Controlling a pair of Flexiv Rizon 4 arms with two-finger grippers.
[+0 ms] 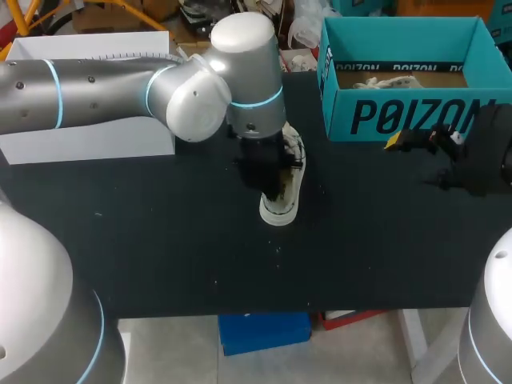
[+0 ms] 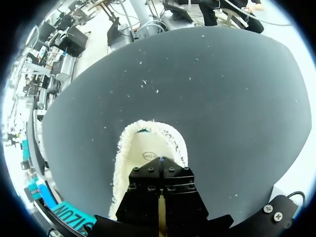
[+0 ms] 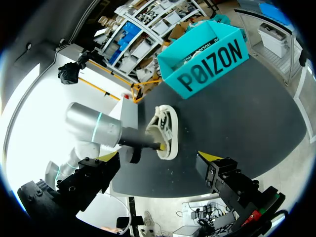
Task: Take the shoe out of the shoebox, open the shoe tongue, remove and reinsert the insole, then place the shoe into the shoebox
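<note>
Dark bench (image 1: 160, 240) all across, flat and black. At the far right corner, an open blue-green shoebox (image 1: 400, 120) with pale paper (image 1: 392, 80) inside. At the far left corner, a white box (image 1: 96, 140)

Near the middle of the bench, a white shoe (image 1: 282, 206), out of the shoebox and well apart from it. Sits right on the bench. Has a fluffy white rim round its hole and a pale insole (image 2: 148, 154) down inside

From the left, the left arm (image 1: 96, 88), big and silver, stretched out to the middle. Hangs right over the shoe. Pokes the left pincer (image 3: 159, 146) down into the hole of the shoe. Seen from the left wrist, two black halves pressed together with only a thin slit between. Tips hidden in the shoe, so cannot tell if something thin is pinched there

On the right, the right pincer (image 3: 158, 159), over the bench just in front of the shoebox. Spread wide, with yellow tips (image 3: 209, 157) far from each other. Apart from both shoe and shoebox
</note>
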